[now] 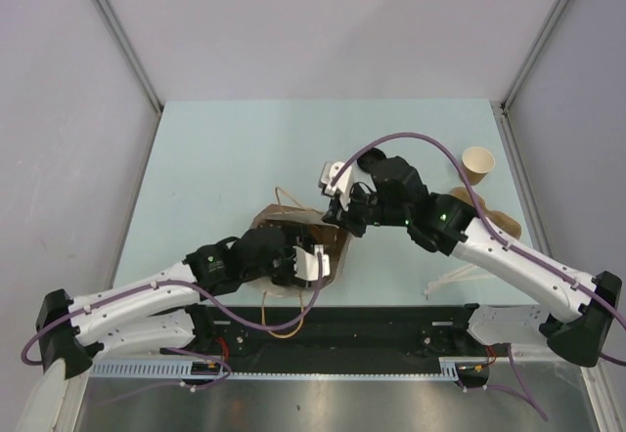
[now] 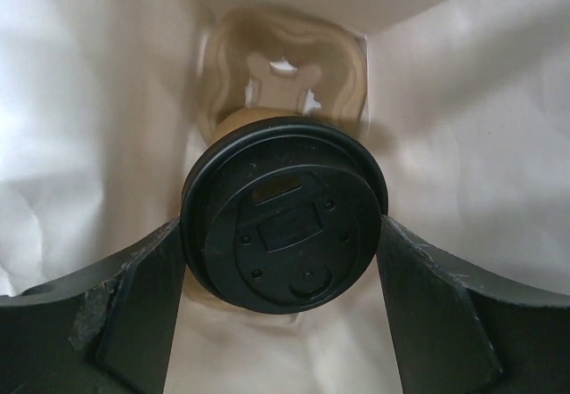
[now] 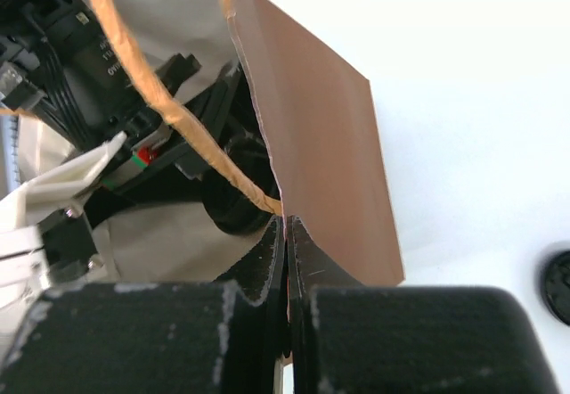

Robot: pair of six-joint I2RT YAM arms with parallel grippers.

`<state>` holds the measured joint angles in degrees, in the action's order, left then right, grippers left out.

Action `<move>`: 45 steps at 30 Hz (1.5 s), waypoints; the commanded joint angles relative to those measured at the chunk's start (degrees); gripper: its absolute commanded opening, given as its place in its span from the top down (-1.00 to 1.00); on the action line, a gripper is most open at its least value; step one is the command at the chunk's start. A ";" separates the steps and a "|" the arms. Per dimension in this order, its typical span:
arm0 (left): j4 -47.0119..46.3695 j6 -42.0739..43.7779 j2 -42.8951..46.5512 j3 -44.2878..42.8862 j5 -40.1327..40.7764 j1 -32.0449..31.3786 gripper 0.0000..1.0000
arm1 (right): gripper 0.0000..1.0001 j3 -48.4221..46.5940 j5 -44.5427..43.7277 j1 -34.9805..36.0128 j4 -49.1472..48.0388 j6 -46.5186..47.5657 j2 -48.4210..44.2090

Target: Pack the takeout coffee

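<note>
Black-lidded takeout coffee [image 2: 283, 211], centre of the left wrist view, sits clasped by the wide-spread left hand [image 2: 280, 244] inside the paper bag [image 2: 463, 144], probably best lowered straight onto the pulp carrier [image 2: 223, 69] at upper centre while the right hand [image 3: 287, 233], pinched shut on the bag's rim, holds it open.

Only blurred white print on a black arm housing [image 3: 93, 51], unreadable.
</note>
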<state>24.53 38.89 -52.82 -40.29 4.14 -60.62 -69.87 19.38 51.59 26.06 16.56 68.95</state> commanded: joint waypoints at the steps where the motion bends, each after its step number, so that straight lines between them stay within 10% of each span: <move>1: -2.82 -1.19 1.84 4.86 2.80 -0.81 0.76 | 1.00 3.24 -7.51 4.03 -7.51 2.16 -5.31; 45: -13.98 2.94 3.42 4.26 2.54 -8.02 0.80 | 1.00 6.85 -5.93 6.94 -8.84 1.99 -7.95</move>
<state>12.88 42.02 -49.91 -34.06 9.56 -68.25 -62.74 12.32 58.63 21.67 18.28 62.78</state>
